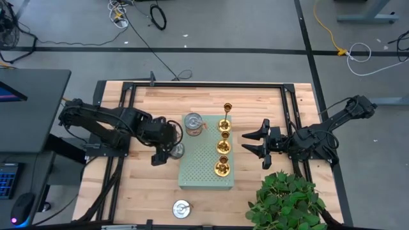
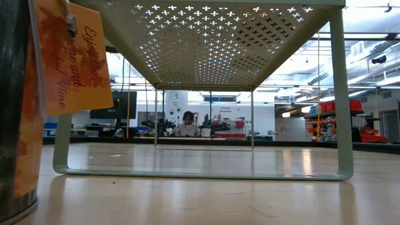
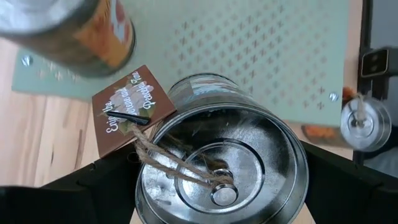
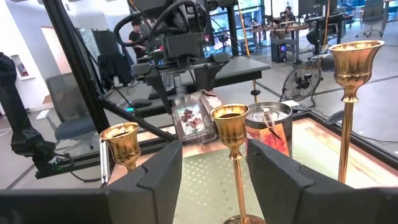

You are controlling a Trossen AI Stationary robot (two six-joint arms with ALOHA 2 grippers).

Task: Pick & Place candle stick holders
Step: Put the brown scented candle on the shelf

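Note:
Three gold holders stand in a row on the pale green perforated board [image 1: 201, 172]: a tall slender one [image 1: 226, 115], a middle one [image 1: 223, 147] and a near one [image 1: 222, 167]. One squat silver holder [image 1: 193, 121] stands on the board's far left corner. Another silver holder [image 1: 181, 208] rests on the table near the front edge. My left gripper [image 1: 171, 152] is shut on the third silver holder [image 3: 217, 168] beside the board's left edge. My right gripper [image 1: 248, 143] is open and empty, right of the board. It points at the middle gold holder [image 4: 231, 124]. My left gripper holds the silver holder's round wall [image 3: 146, 186] between its two fingers, one on each side, coming from the table's left. The holder stays upright with its lidded top up. A brown tag [image 3: 130, 106] on twine hangs over its rim. It is held clear of the table.
A leafy green plant [image 1: 287, 201] stands at the table's near right, close to my right arm. A black frame [image 1: 211, 84] runs around the tabletop. In the low view the board stands on thin legs [image 2: 342, 94], with a tagged tin [image 2: 15, 125] close at the left.

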